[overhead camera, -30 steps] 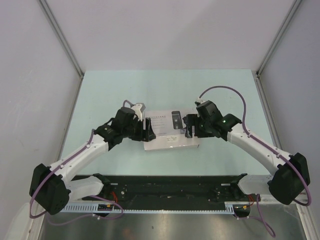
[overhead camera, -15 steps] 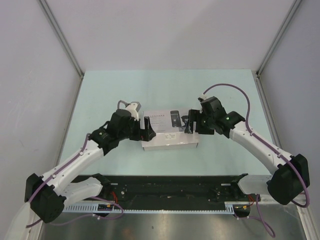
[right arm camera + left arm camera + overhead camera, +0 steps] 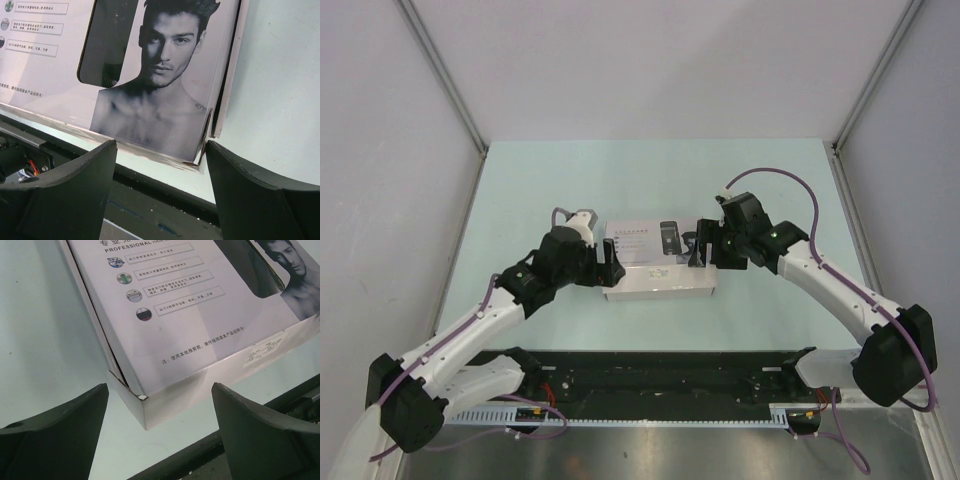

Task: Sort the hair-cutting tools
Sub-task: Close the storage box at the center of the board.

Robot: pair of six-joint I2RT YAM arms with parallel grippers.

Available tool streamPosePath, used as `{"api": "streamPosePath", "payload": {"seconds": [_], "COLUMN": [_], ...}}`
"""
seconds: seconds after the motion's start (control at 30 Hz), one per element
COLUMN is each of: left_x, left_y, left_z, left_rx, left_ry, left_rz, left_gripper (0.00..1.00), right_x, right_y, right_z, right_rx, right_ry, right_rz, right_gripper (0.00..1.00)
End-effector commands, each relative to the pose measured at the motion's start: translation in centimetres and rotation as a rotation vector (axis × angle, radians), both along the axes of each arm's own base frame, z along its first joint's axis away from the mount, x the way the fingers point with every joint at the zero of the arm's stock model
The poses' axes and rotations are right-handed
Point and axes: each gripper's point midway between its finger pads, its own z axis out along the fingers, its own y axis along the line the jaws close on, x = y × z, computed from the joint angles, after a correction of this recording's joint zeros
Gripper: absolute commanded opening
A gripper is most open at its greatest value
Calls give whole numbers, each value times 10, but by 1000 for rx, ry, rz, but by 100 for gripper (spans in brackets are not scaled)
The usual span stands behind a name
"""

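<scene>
You are looking at a flat white box lying near the middle of the pale green surface, its long side running left to right. Its printed lid is sitting on top and hiding the hair-cutting tools, so you cannot tell how they are lying inside. All you are getting of their look is the lid's print: a dark, slim clipper picture with rounded corners. It is sitting beside a black-and-white portrait of a bare-shouldered man. Toward the left end, the lid is carrying a column of small round icons, each with a boxed line of text.

Your left gripper is sitting at the box's left end with its jaws spread wide. In the left wrist view its dark fingers are framing the near left corner of the box and gripping nothing. At that corner the lid is showing a thin dark gap along its left side.

Your right gripper is sitting at the box's right end, and its jaws are also standing apart. In the right wrist view the lid's near right corner is showing above the gap between the two fingers, and neither finger is clamping it. A narrow white strip is showing just beyond the lid's right edge.
</scene>
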Motion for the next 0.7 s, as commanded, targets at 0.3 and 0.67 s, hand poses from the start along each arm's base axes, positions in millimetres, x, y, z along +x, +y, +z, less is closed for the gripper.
{"api": "streamPosePath", "payload": {"seconds": [0.3,0.67], "left_x": [-2,-7], "left_y": [-17,-20], "left_z": [7,3], "left_rx": [-81,-96], "left_ry": [25,51], "left_rz": [-16,-32], "left_gripper": [81,68], "right_x": [13,9], "right_y": [15,14], "right_z": [21,13], "right_rx": [80,66], "right_ry": [-36,2], "right_rz": [10,18], "right_gripper": [76,74]}}
